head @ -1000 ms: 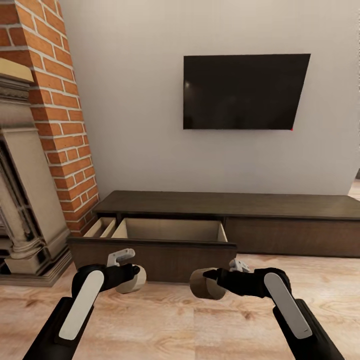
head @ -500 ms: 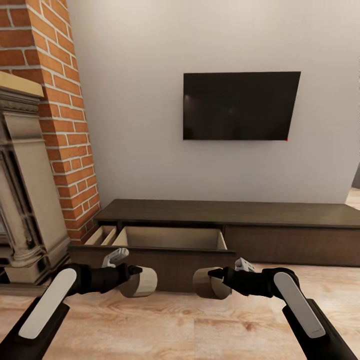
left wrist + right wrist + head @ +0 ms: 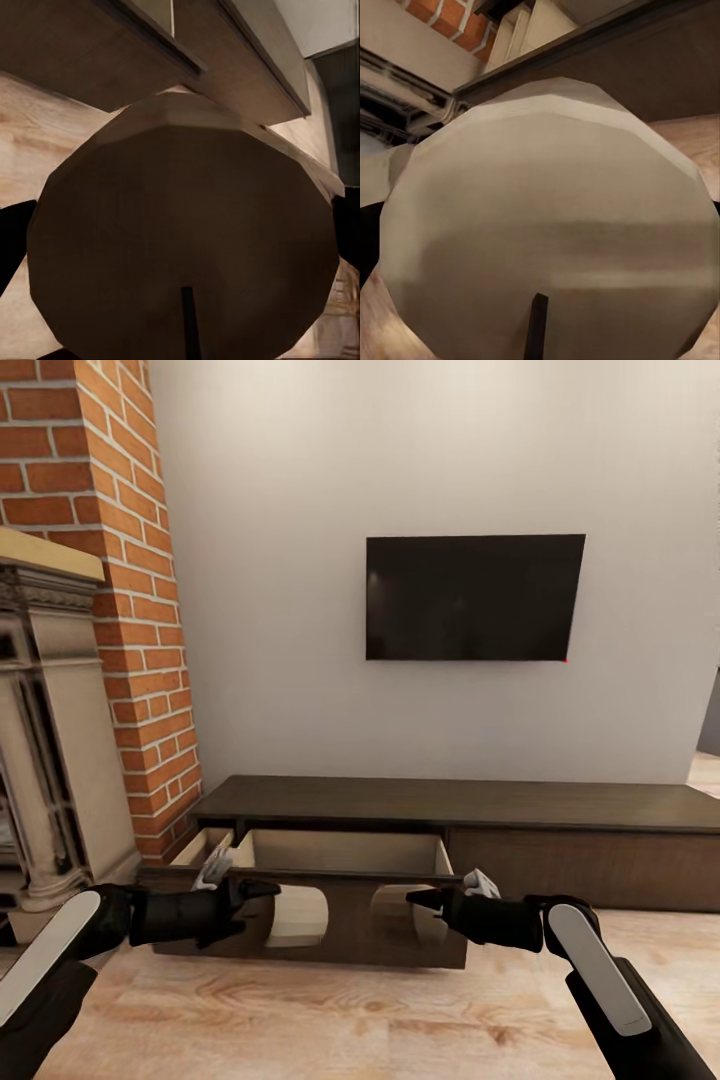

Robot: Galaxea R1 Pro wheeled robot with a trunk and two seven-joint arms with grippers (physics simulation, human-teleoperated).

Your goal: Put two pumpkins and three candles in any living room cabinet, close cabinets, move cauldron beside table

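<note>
Hands left (image 3: 262, 892) and right (image 3: 418, 901) each clamp a cream candle (image 3: 297, 916) (image 3: 397, 913) before the cabinet's open drawer (image 3: 340, 852).

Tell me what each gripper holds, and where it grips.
Left gripper holds a candle; right gripper holds another candle. Each appears clamped across its round side.
</note>
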